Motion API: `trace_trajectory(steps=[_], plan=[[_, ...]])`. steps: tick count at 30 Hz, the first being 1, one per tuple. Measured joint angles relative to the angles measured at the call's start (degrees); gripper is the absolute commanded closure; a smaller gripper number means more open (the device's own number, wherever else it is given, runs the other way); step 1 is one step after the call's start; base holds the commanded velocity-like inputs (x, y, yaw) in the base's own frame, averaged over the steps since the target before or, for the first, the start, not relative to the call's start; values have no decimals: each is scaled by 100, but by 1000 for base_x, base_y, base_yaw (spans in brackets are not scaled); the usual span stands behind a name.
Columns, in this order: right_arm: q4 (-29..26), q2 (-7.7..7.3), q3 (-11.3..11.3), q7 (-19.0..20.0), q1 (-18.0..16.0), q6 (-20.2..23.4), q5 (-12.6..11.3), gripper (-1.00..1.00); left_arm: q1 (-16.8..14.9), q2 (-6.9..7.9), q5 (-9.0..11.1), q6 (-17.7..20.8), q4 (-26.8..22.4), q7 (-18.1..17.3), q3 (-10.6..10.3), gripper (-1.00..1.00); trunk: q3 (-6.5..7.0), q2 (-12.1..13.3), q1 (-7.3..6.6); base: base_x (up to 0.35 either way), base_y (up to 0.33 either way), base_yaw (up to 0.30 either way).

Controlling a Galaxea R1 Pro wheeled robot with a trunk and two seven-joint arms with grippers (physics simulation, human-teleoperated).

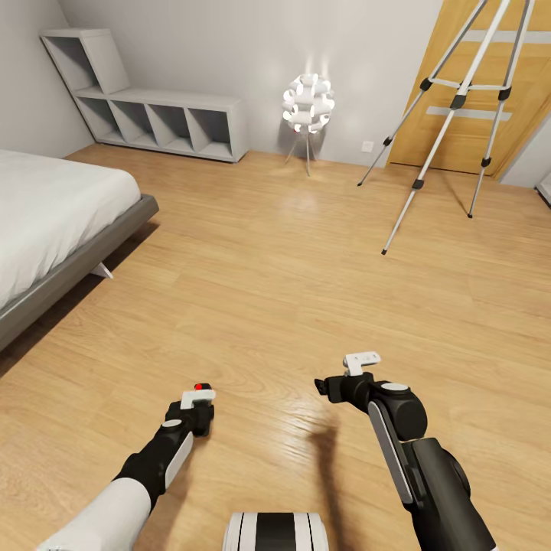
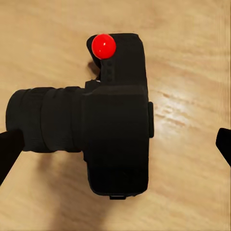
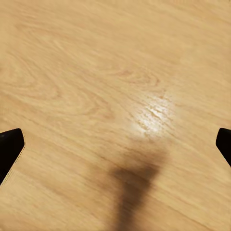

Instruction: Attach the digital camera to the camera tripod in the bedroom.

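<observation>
A: Wood floor (image 1: 291,275) pale and glossy underfoot, bedroom. Tripod (image 1: 459,99) stood in front of the door (image 1: 467,145), legs spread, its head cut off by the picture's edge. Lamp (image 1: 308,103) lit against the wall, between the shelves (image 1: 153,115) and the door. Bed (image 1: 53,222) well away from the door, on the shelf side.

B: And the camera?

A: Camera (image 2: 113,127) sat between the left gripper's (image 1: 197,409) fingers (image 2: 8,151), lens barrel pointing toward one finger, a red knob (image 2: 103,45) on its body. In the head view I saw that red dot at the gripper, held low over the floor, far from the door.

B: Was the left gripper closed on it?

A: Judged it was holding the camera: the body hung over the floor with nothing under it. I could not see the actual contact; the far finger looked apart from the body.

B: Right gripper (image 1: 337,386)?

A: Spread wide, nothing in it. Its wrist view gave bare floor between two finger tips (image 3: 10,147), plus an arm shadow.

B: Progress?

A: Pickup looked done. Everything else was left: close the gap to the tripod near the door, raise the camera to the head, seat it. Camera and tripod were well apart, so no attaching had begun.
</observation>
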Motion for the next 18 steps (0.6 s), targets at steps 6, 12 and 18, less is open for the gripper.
trace_trajectory(steps=[6, 12, 18], plan=[[0, 54, 4, 0, -4, -5, 2, -100, -59, -23, 3, -18, -2, -119, -1, -100, -66, -4, 8, 0, 0, 0], [0, 76, 18, 0, -6, -6, 3, -100, -117, -30, 3, -20, -3, -183, -4, -100, -199, -12, 24, 0, 0, 0], [0, 86, 41, 0, -7, -7, 2, -100, -148, -15, 4, -23, 2, -212, -8, -100, -332, -20, 39, 0, 0, 0]])
